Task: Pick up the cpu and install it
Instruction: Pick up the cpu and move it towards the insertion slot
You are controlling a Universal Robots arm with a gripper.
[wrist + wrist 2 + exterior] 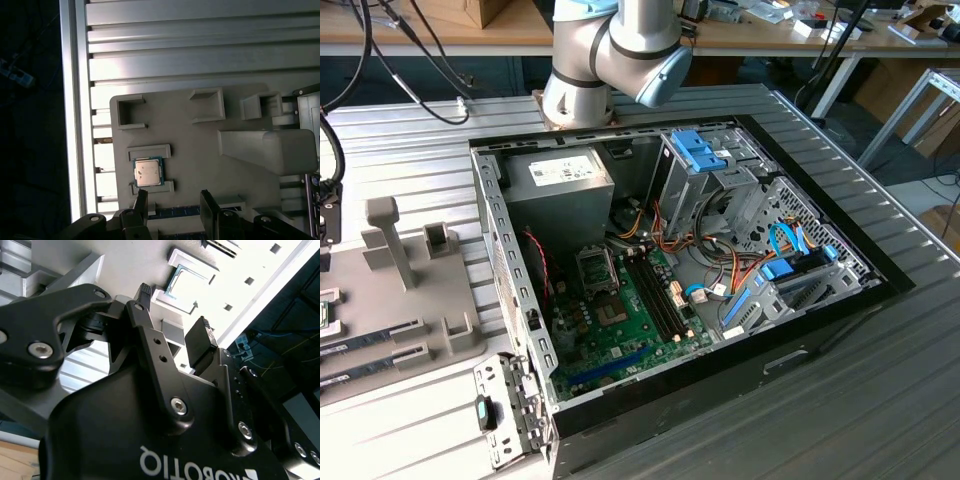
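Note:
The cpu [147, 172] is a small square chip with a silvery top and a green rim. It lies flat between two low ledges of a grey fixture plate [200, 140]. My gripper [175, 207] hangs above that plate, open, with nothing between its black fingers [141, 202]. The chip lies just beyond the fingertips, nearer one finger than the other, and nothing touches it. In the second wrist view the open gripper [172, 315] stands in front of the brightly lit cpu [182, 282]. In the exterior view the silvery socket frame [597, 268] sits on the green motherboard [630, 330].
The open computer case [800, 330] lies on a ribbed metal table [410, 130], with a grey power supply box [560, 190], drive cages and cables inside. The fixture plate [410, 300] carries upright blocks and memory sticks [370, 340]. The arm [620, 50] rises behind the case.

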